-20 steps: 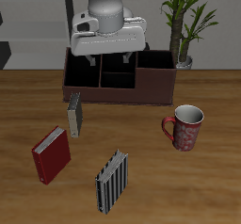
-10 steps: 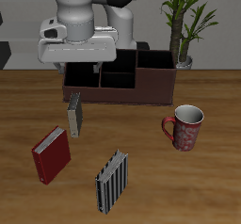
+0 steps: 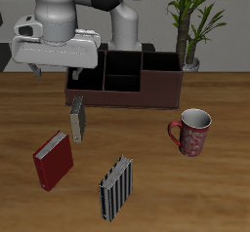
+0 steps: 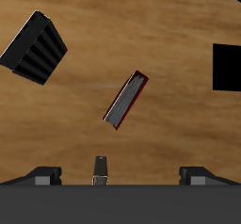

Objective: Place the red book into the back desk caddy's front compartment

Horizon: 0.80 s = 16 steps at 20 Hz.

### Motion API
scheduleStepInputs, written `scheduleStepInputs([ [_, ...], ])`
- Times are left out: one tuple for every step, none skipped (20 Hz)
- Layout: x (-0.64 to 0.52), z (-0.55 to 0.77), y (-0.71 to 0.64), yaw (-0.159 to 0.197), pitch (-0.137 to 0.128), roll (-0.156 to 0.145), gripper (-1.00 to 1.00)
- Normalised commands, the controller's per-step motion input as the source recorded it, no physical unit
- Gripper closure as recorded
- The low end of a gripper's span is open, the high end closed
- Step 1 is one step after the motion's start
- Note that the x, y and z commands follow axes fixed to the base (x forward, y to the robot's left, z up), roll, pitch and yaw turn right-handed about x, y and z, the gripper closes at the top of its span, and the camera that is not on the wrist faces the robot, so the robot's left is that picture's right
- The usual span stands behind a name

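Jaws spread wide and empty, the gripper hangs above the tabletop near the end of the back caddy. The red book stands on the wood well in front of it, apart from the grey book and striped book.

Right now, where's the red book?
In the exterior view the red book stands on the table toward its front edge, to the left of the thin grey book and the striped book, untouched.
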Motion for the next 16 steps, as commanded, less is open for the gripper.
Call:
scheduleStepInputs([
  [0.29, -0.05, -0.2, -0.055, -0.021, -0.07, -1.0],
  [0.05, 0.0, 0.05, 0.0, 0.0, 0.0, -1.0],
  [0.32, -0.1, -0.04, -0.062, -0.024, 0.003, -1.0],
  [0.35, -0.18, -0.02, -0.03, 0.005, -0.004, -1.0],
  [0.34, -0.15, 0.1, -0.082, 0.011, -0.005, -1.0],
  [0.31, -0.08, 0.21, -0.06, -0.037, 0.076, -1.0],
  [0.3, -0.06, 0.08, 0.001, -0.058, -0.039, -1.0],
  [0.33, -0.1, 0.15, -0.189, -0.049, 0.047, -1.0],
  [0.31, -0.13, 0.26, 0.025, -0.043, 0.038, -1.0],
  [0.19, -0.05, 0.01, 0.029, -0.036, -0.047, -1.0],
  [0.25, -0.11, 0.03, -0.123, -0.037, 0.007, -1.0],
  [0.2, -0.08, 0.07, 0.01, -0.062, 0.048, -1.0],
  [0.2, -0.12, 0.02, 0.008, -0.067, 0.014, -1.0],
  [0.24, -0.21, 0.01, 0.054, -0.027, 0.022, -1.0],
  [0.15, -0.11, -0.22, -0.122, -0.06, -0.025, -1.0],
  [0.11, -0.12, -0.23, -0.155, -0.098, -0.014, -1.0],
])
